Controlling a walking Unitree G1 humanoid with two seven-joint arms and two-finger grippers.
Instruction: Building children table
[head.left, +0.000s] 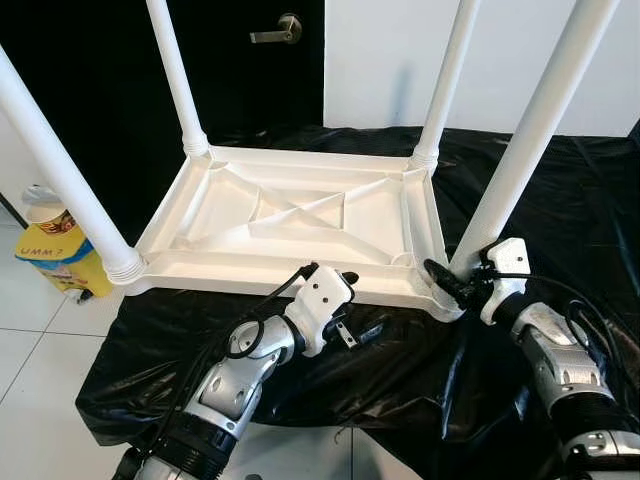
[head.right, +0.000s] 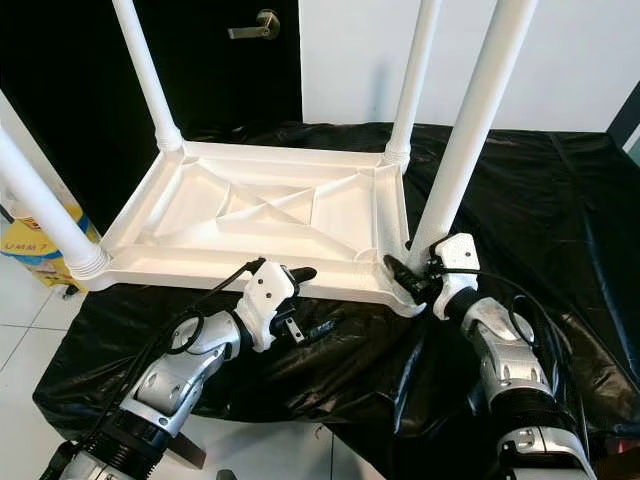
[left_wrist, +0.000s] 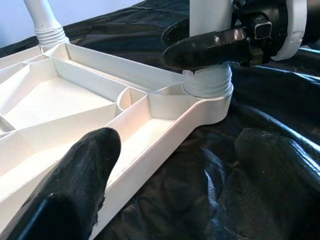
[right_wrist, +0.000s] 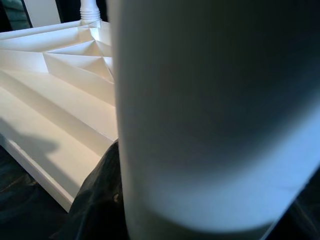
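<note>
Two silver, ribbed metal forearms, each ending in a white plastic wrist housing. Black looped cables along both arms, one running over the left housing. Left tool (head.left: 345, 305) with black, rubbery, rounded fingers (left_wrist: 80, 180) of matte, slightly textured surface. Right tool (head.left: 447, 283) likewise black-fingered, with a small metal fitting (left_wrist: 261, 27) near the white curved shell. Dark ringed collars at the elbows.

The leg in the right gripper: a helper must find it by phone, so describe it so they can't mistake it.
An upturned white table top lies on a black sheet, four white legs standing up from its corners. Take the near corner on the robot's right: that leg is the one with the right gripper clasped round its base.
</note>
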